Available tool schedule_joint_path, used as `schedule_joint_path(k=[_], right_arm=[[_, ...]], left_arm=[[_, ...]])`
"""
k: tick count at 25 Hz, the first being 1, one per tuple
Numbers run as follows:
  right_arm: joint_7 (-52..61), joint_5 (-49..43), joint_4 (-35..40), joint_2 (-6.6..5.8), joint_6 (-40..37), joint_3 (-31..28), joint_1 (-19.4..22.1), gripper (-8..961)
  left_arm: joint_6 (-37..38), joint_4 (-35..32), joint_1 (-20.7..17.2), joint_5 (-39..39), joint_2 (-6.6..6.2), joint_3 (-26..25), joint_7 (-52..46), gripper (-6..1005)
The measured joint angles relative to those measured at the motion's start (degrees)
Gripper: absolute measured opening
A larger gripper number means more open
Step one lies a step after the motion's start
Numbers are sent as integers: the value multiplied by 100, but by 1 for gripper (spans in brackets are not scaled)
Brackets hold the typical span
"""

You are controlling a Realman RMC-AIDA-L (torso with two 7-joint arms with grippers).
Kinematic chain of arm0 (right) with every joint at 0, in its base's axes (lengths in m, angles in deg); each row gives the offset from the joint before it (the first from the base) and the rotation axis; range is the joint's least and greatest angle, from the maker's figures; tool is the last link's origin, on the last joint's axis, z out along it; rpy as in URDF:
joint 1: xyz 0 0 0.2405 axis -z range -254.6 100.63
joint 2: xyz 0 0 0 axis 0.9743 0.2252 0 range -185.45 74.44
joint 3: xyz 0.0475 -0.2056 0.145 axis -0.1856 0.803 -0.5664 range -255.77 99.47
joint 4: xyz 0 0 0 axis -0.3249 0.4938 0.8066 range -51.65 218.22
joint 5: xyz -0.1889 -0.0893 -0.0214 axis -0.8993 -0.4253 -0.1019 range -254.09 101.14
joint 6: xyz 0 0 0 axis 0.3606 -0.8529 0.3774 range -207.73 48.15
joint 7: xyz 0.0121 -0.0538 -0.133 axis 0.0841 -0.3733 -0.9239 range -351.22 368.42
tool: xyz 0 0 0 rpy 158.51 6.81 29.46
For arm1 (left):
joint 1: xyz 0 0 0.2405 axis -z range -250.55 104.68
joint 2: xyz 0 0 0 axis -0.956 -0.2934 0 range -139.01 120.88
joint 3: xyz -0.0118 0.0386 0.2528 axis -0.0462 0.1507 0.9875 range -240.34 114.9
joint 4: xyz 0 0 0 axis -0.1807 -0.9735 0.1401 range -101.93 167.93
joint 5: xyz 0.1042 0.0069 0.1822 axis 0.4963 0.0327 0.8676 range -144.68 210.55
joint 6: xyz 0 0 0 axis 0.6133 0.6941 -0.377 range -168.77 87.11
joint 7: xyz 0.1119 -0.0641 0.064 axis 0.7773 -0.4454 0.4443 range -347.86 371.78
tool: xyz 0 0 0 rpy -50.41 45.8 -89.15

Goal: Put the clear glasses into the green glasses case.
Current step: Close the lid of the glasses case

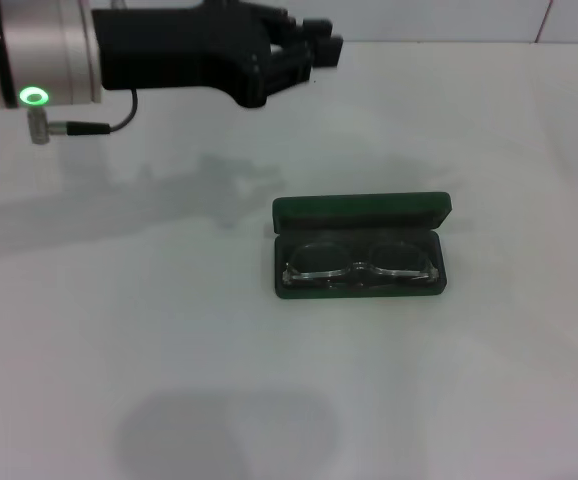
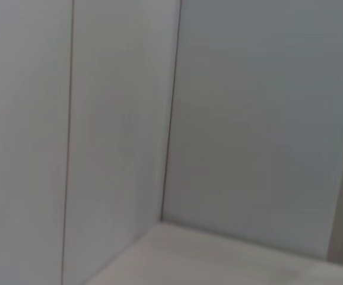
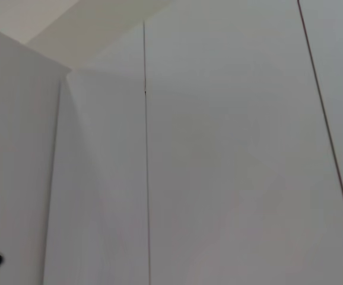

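The green glasses case [image 1: 361, 211] lies open in the middle of the white table, its lid standing up at the far side. The clear glasses [image 1: 360, 263] lie inside the case's lower half, lenses side by side and folded flat. My left gripper [image 1: 315, 48] hangs high above the table near the top middle of the head view, well away from the case and holding nothing that I can see. The right gripper shows in no view. Both wrist views look only at pale wall panels.
The white table [image 1: 169, 330] spreads all around the case. The left arm's silver link with a green ring light [image 1: 34, 97] and a cable reaches in from the top left. A wall with tile lines [image 1: 544, 20] runs behind the table.
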Motion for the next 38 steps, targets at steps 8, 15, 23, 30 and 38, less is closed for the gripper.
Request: schedule_joint_path(k=[8, 15, 23, 30, 38], right_arm=[[-17, -149, -103, 36, 78, 10, -65, 6], [-99, -238, -234, 40, 115, 10, -75, 6], [-143, -368, -246, 40, 138, 19, -127, 6], [-146, -383, -246, 39, 228, 23, -180, 6], [-146, -451, -246, 39, 342, 28, -262, 6]], left_arm=[[-221, 1072, 555, 933, 138, 49, 533, 166], [-783, 2153, 1003, 983, 159, 262, 1040, 197], [-1320, 2613, 1270, 953, 188, 713, 1166, 187], [-1544, 2685, 1289, 892, 191, 914, 1168, 179], [-1745, 3136, 1464, 731, 191, 920, 1448, 170]])
